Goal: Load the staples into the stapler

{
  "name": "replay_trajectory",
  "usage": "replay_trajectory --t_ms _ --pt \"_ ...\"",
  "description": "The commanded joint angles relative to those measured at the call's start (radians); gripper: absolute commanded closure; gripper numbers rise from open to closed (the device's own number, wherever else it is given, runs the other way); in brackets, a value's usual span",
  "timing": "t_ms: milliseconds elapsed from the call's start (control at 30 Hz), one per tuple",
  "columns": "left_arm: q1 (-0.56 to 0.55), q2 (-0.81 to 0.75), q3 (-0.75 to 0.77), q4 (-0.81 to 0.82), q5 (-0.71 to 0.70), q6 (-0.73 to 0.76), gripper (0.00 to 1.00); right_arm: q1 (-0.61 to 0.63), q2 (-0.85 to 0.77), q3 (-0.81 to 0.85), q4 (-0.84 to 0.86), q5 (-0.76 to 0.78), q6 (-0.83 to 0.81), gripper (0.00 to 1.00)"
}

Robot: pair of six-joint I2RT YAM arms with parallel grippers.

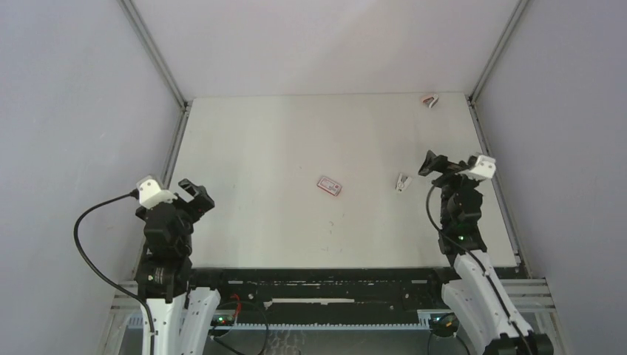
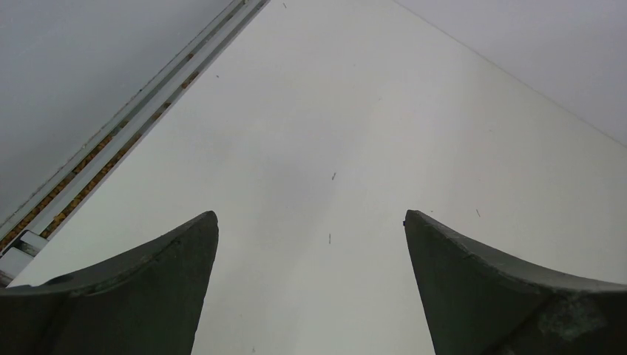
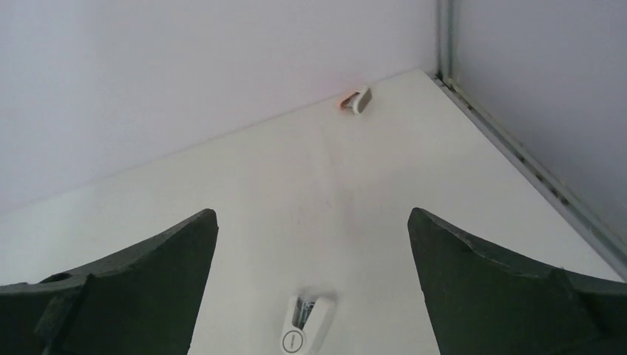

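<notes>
The staples, a small flat pink-red box with a white label, lie flat near the middle of the table. To their right sits a small white stapler, seen low between the fingers in the right wrist view, its mouth slightly agape. My right gripper hovers open just right of the stapler, nothing between its fingers. At the near left, far from both things, my left gripper is open over bare table.
A tiny pink-and-white clip-like thing lies in the far right corner against the back wall. Grey walls with metal rails close in the white table on left, right and back. A few loose specks lie on the surface.
</notes>
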State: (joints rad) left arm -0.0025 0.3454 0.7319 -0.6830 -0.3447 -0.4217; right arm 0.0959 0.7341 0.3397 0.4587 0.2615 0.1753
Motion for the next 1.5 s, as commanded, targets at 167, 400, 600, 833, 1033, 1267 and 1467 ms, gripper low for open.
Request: replay_trajectory --t_ms 167,400,600,833,1033,1267,1467 --pt "-0.002 0.127 0.075 0.049 0.093 0.037 0.00 -0.211 -0.167 0.064 -0.310 -0.217 0.342 0.00" --pt "-0.001 0.237 0.192 0.101 0.141 0.133 0.00 -0.219 0.144 0.325 -0.439 -0.297 0.231 0.03" --pt "-0.002 0.174 0.150 0.164 0.095 0.182 0.00 -0.223 0.555 0.682 -0.630 -0.277 0.198 0.13" --pt "0.006 0.140 0.104 0.179 0.101 0.190 0.00 -0.239 1.018 1.090 -0.723 -0.195 0.204 0.15" --pt "0.037 0.158 0.106 0.170 0.111 0.178 0.00 -0.250 1.324 1.400 -0.789 -0.165 0.265 0.19" --pt "0.069 0.157 0.102 0.176 0.127 0.164 0.00 -0.257 1.649 1.813 -0.902 -0.171 0.313 0.34" --pt "0.087 0.159 0.102 0.177 0.136 0.161 0.00 -0.264 1.801 1.960 -0.887 -0.206 0.366 0.44"
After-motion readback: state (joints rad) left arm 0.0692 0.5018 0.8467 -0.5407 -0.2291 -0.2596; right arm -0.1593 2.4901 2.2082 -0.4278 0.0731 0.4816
